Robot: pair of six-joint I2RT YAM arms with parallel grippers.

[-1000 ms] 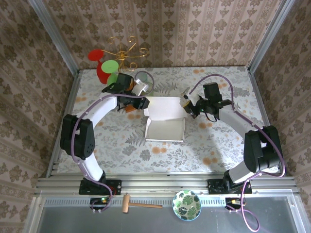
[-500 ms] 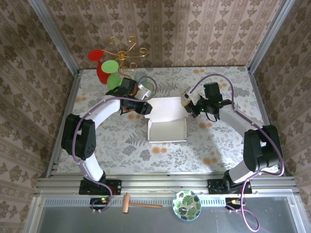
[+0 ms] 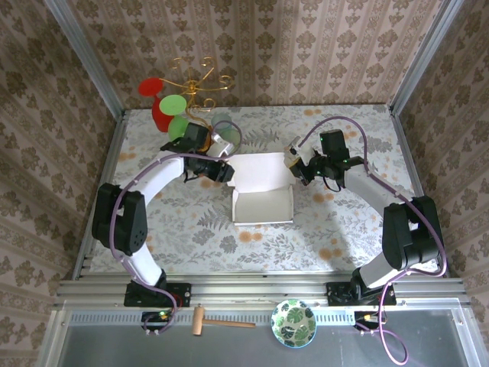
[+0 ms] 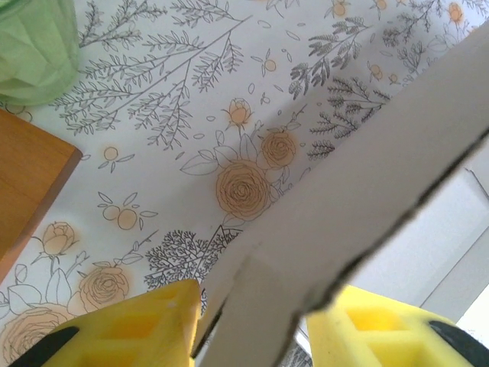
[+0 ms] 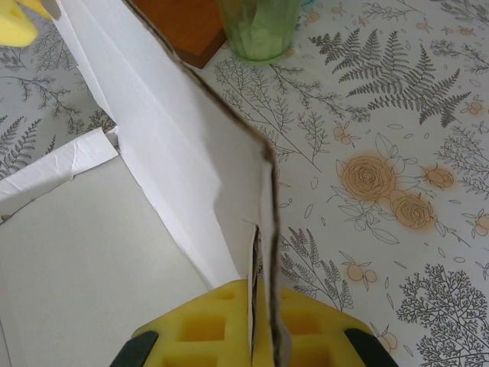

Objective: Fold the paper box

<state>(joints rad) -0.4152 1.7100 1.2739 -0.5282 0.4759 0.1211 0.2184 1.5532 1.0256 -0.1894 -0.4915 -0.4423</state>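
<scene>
Here right gripper [image 5: 257, 325] pinches the paper box [image 3: 262, 203], and left gripper is still open around its flap.

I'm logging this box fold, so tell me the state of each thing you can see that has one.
paper box: partly folded, top open, back flap raised off the table.
left gripper: partly open around the paper box's flap.
right gripper: shut on the paper box's raised edge.
green cup: upright on the table.
wooden mallet: lying flat.
</scene>
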